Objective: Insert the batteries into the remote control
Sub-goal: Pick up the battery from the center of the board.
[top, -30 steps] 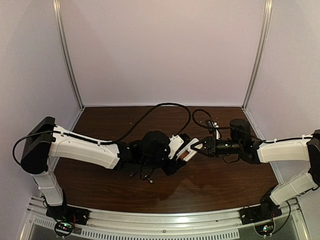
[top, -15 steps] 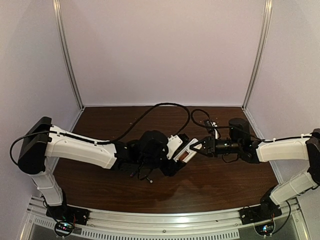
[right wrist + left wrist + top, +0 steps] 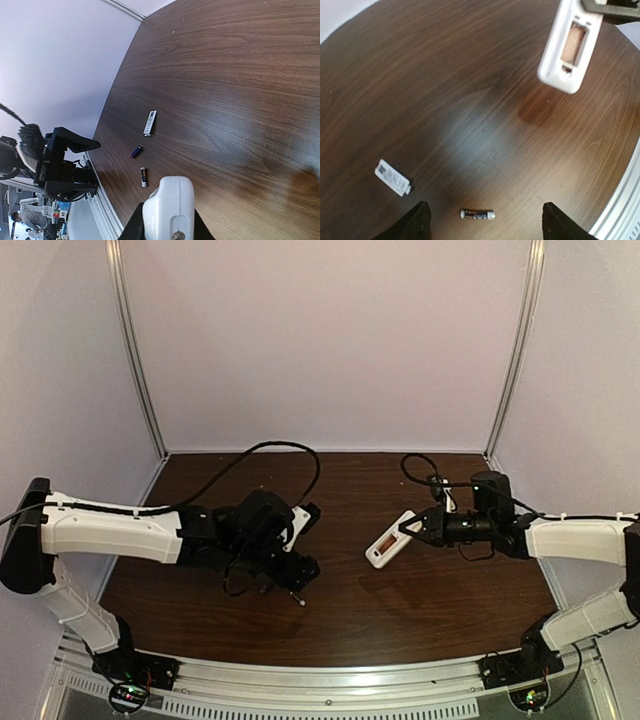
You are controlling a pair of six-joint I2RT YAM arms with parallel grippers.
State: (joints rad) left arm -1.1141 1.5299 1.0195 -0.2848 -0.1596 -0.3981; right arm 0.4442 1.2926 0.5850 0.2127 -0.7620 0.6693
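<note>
My right gripper (image 3: 412,528) is shut on one end of the white remote control (image 3: 388,540) and holds it above the table. Its open bay faces the left wrist view (image 3: 570,45) and looks empty. In the right wrist view the remote (image 3: 169,207) fills the space between my fingers. My left gripper (image 3: 308,542) is open and empty, well to the left of the remote. One dark battery (image 3: 477,214) lies on the table between its open fingers (image 3: 417,222). The right wrist view shows that dark battery (image 3: 143,177) and a purple battery (image 3: 135,151) close together on the wood.
A small white flat cover piece (image 3: 393,176) lies on the table left of the batteries; it also shows in the right wrist view (image 3: 150,122). A metal rail (image 3: 320,700) runs along the near table edge. Pale walls (image 3: 330,340) enclose the back and sides.
My left gripper has let go of the remote and pulled back to the left, fingers open. My right gripper keeps the remote and has shifted slightly right.
</note>
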